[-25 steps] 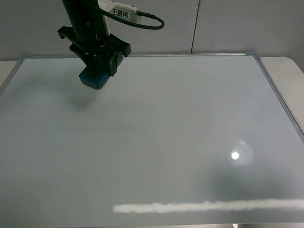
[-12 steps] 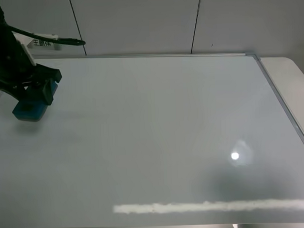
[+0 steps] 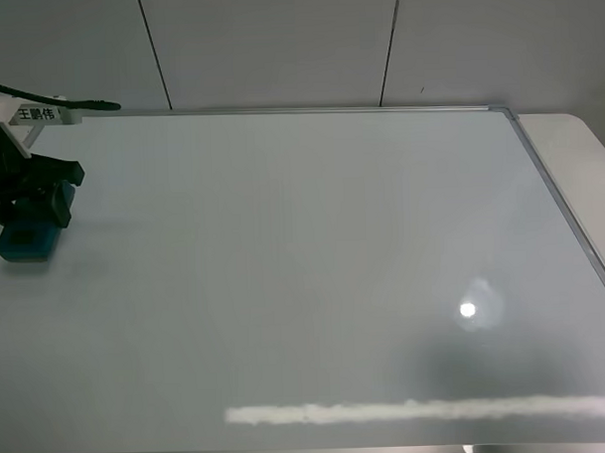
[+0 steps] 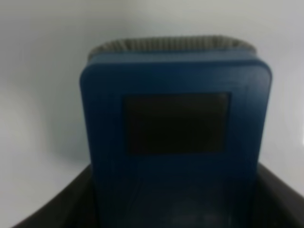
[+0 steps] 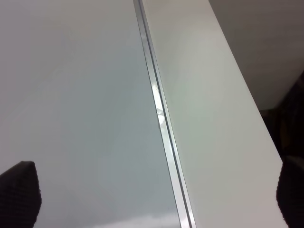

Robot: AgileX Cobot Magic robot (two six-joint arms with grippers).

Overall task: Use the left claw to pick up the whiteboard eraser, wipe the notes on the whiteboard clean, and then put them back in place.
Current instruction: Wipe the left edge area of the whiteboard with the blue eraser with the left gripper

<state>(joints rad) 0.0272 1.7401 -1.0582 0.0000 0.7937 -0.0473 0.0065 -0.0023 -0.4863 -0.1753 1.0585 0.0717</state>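
Exterior high view, whiteboard: glossy, framed in silver-grey, filling most of the view; no marker trace on the visible surface, only a round glare spot and a reflected light strip.
Exterior high view, notes: nowhere visible; judged wiped away.
Exterior high view, left claw: at the far left of the view, over the board's left margin, pressed together on the whiteboard eraser; white labelled box and black cable on the arm above.
Exterior high view, eraser height: low over the board; touching or just clear of it, impossible to tell.
Left wrist view, eraser: blue face with 1 dark recess, filling the picture, grey felt edge at the far end; pinched between 2 dark fingers at its flanks.
Left wrist view, board: plain white behind the eraser, unmarked.
Right wrist view, right gripper: spread wide, 2 dark pads at opposite edges of the picture, nothing between them, nothing touched.
Right wrist view, frame: metal edge of the board below the gripper, white table beside it.
Done, as judged: pick-up and wiping.
Left, as judged: return of the eraser to its place, then release; that place not shown in any view.
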